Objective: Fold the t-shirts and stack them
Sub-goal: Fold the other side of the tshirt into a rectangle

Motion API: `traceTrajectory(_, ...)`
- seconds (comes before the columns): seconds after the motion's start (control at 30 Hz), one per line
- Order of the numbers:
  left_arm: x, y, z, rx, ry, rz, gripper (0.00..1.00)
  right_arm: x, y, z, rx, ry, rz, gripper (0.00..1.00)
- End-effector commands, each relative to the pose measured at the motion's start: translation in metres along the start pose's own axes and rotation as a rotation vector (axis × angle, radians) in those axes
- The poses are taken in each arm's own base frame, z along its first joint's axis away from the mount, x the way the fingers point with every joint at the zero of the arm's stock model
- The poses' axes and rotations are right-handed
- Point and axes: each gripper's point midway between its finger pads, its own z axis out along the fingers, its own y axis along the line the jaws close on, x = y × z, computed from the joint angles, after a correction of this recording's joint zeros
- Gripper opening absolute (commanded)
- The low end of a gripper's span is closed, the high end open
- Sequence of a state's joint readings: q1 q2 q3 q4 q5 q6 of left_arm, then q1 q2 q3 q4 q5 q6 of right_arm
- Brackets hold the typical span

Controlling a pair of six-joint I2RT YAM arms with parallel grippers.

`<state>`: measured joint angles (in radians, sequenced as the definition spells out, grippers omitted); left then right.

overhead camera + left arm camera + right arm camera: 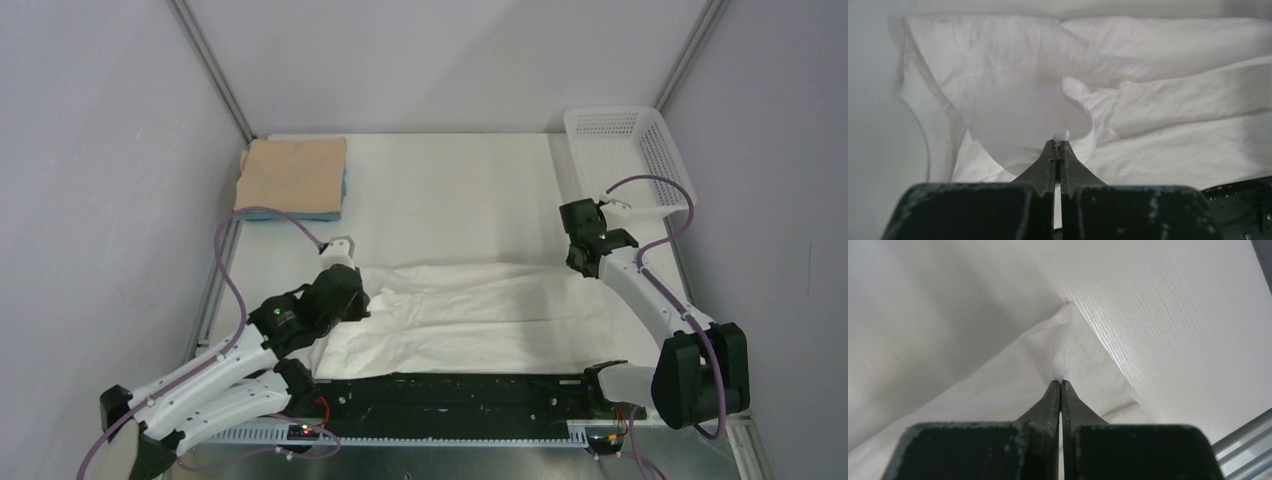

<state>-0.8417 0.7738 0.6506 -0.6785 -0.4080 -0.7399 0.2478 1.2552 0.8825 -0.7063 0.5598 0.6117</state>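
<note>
**Operator:** Where is the white t-shirt (470,310) lying at this moment?

**Observer:** You have it on the near half of the table (450,190), stretched wide from left to right between your two arms. It is wrinkled, with long creases along its length. Its near edge reaches the black strip (460,395) in front of the arm bases.

**Operator:** And my left gripper (1059,144)?

**Observer:** Your left gripper is at the left end of the shirt. Its jaws are pressed together and they pinch a small fold of the white cloth. A little piece of cloth shows just above the tips, and the fabric rises in a loose curl around them.

**Operator:** The right gripper (1060,382)?

**Observer:** It is the same there. The jaws are closed tight on a pointed corner of the white cloth at the right end, and the cloth falls away from the tips to both sides.

**Operator:** The other shirts?

**Observer:** You can see the tan t-shirt (293,172) folded in the far left corner of the table. It lies on top of the light blue t-shirt (290,216), of which only an edge shows. The basket (625,125) stands in the far right corner, well apart from the pile.
</note>
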Motion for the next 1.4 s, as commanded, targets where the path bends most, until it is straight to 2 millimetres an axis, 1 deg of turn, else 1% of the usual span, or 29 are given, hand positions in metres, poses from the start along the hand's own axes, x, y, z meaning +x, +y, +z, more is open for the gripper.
traceTrajectory(0.0,0.016,0.008,-0.016,0.000,0.053,-0.010,0.00,-0.002,-0.002,-0.002,-0.023,-0.011,-0.022,0.00)
traceTrajectory(0.1,0.013,0.010,-0.027,-0.002,0.054,-0.010,0.00,0.001,-0.001,-0.002,-0.038,0.001,-0.032,0.00)
traceTrajectory(0.2,0.025,0.004,-0.033,0.042,0.102,-0.014,0.00,0.005,-0.007,-0.001,-0.021,0.005,-0.034,0.00)
traceTrajectory(0.3,0.050,0.001,-0.032,0.069,0.186,-0.015,0.00,0.011,-0.014,0.001,0.003,0.015,-0.026,0.03)
traceTrajectory(0.4,0.081,0.009,-0.028,0.053,0.277,-0.039,0.01,0.021,-0.023,0.005,0.036,0.047,-0.026,0.05)
traceTrajectory(0.43,0.089,0.006,-0.030,0.066,0.306,-0.056,0.05,0.026,-0.025,0.006,0.050,0.059,-0.019,0.06)
traceTrajectory(0.47,0.100,0.009,-0.029,0.061,0.340,-0.059,0.08,0.031,-0.029,0.006,0.064,0.074,-0.023,0.10)
traceTrajectory(0.5,0.106,0.010,-0.029,0.056,0.357,-0.081,0.19,0.036,-0.032,0.007,0.082,0.084,-0.002,0.14)
traceTrajectory(0.53,0.115,0.013,-0.029,0.053,0.386,-0.081,0.26,0.040,-0.040,0.006,0.113,0.095,0.000,0.35)
traceTrajectory(0.57,0.122,0.015,-0.029,0.045,0.405,-0.093,0.39,0.042,-0.043,0.005,0.133,0.097,0.031,0.46)
traceTrajectory(0.6,0.126,0.013,-0.031,0.056,0.427,-0.092,0.47,0.043,-0.053,0.002,0.179,0.090,0.062,0.62)
traceTrajectory(0.63,0.128,0.012,-0.033,0.063,0.437,-0.091,0.62,0.043,-0.058,0.000,0.203,0.081,0.082,0.68)
traceTrajectory(0.67,0.130,0.009,-0.036,0.082,0.451,-0.078,0.68,0.041,-0.068,-0.004,0.241,0.062,0.126,0.77)
traceTrajectory(0.7,0.125,0.004,-0.039,0.104,0.443,-0.075,0.77,0.039,-0.073,-0.006,0.253,0.053,0.149,0.81)
traceTrajectory(0.73,0.122,0.001,-0.042,0.122,0.436,-0.056,0.82,0.037,-0.080,-0.012,0.266,0.037,0.187,0.90)
traceTrajectory(0.77,0.111,-0.006,-0.045,0.146,0.410,-0.057,0.94,0.036,-0.082,-0.014,0.267,0.029,0.204,0.93)
traceTrajectory(0.8,0.102,-0.006,-0.044,0.140,0.370,-0.044,0.97,0.031,-0.084,-0.019,0.249,0.006,0.234,0.98)
traceTrajectory(0.83,0.088,-0.012,-0.046,0.153,0.328,-0.048,0.99,0.029,-0.083,-0.021,0.233,-0.001,0.242,0.99)
traceTrajectory(0.87,0.076,-0.009,-0.042,0.120,0.275,-0.037,0.99,0.024,-0.077,-0.025,0.174,-0.014,0.248,0.99)
traceTrajectory(0.9,0.061,-0.015,-0.044,0.123,0.231,-0.043,1.00,0.022,-0.073,-0.027,0.138,-0.018,0.246,0.99)
traceTrajectory(0.93,0.048,-0.011,-0.038,0.075,0.174,-0.036,1.00,0.017,-0.060,-0.031,0.045,-0.030,0.240,0.99)
traceTrajectory(0.97,0.036,-0.014,-0.039,0.060,0.136,-0.044,1.00,0.014,-0.054,-0.034,-0.005,-0.037,0.236,0.99)
traceTrajectory(1.0,0.028,-0.010,-0.031,0.003,0.095,-0.044,1.00,0.011,-0.040,-0.039,-0.103,-0.047,0.218,1.00)
traceTrajectory(1.03,0.022,-0.012,-0.029,-0.011,0.078,-0.048,1.00,0.003,-0.033,-0.044,-0.165,-0.080,0.227,0.99)
traceTrajectory(1.07,0.022,-0.013,-0.020,-0.041,0.081,-0.039,1.00,0.008,-0.026,-0.047,-0.217,-0.064,0.203,1.00)
traceTrajectory(1.1,0.024,-0.016,-0.016,-0.046,0.094,-0.037,1.00,0.006,-0.020,-0.051,-0.263,-0.073,0.202,0.99)
traceTrajectory(1.2,0.035,-0.021,0.007,-0.093,0.154,-0.012,1.00,0.009,-0.018,-0.052,-0.290,-0.074,0.200,0.99)
traceTrajectory(1.23,0.037,-0.024,0.011,-0.094,0.164,-0.009,1.00,0.010,-0.018,-0.052,-0.291,-0.073,0.200,0.99)
traceTrajectory(1.37,0.052,-0.045,0.032,-0.046,0.226,0.016,1.00,0.014,-0.019,-0.051,-0.286,-0.058,0.194,0.99)
